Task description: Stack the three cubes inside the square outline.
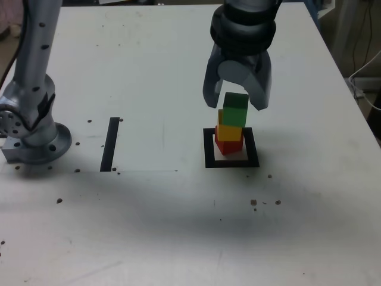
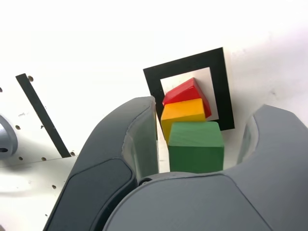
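The three cubes stand stacked inside the square outline (image 1: 232, 162), a black frame with a white centre. The red cube (image 1: 228, 145) is at the bottom, the yellow cube (image 1: 229, 132) sits on it, and the green cube (image 1: 235, 113) is on top. The stack leans a little, each cube slightly offset. My gripper (image 1: 236, 104) hangs over the stack, open, with one finger on either side of the green cube. In the wrist view a gap shows on both sides between the green cube (image 2: 196, 151) and the fingers (image 2: 139, 139). Below it are the yellow cube (image 2: 183, 113), the red cube (image 2: 185, 91) and the outline (image 2: 185, 66).
A straight black strip (image 1: 110, 143) lies on the white table toward the exterior view's left. The arm's grey base (image 1: 33, 131) stands at the far left. Small screw holes dot the table. Cables hang off the table's right edge (image 1: 363, 77).
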`<state>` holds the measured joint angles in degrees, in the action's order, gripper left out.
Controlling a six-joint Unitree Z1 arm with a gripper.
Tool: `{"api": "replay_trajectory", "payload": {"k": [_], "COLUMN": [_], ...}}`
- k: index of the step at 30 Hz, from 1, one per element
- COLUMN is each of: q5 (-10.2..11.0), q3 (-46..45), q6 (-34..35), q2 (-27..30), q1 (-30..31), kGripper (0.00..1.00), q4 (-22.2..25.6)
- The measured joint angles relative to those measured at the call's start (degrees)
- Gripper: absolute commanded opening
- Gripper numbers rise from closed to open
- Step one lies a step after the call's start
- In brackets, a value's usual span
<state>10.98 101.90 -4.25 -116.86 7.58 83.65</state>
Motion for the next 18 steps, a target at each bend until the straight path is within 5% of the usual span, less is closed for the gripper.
{"api": "replay_trajectory", "payload": {"k": [18], "q5": [0.8], "q3": [-5.7], "q6": [-1.2], "q2": [7.9], "q1": [0.0], "kGripper": [0.99], "q4": [0.9]}}
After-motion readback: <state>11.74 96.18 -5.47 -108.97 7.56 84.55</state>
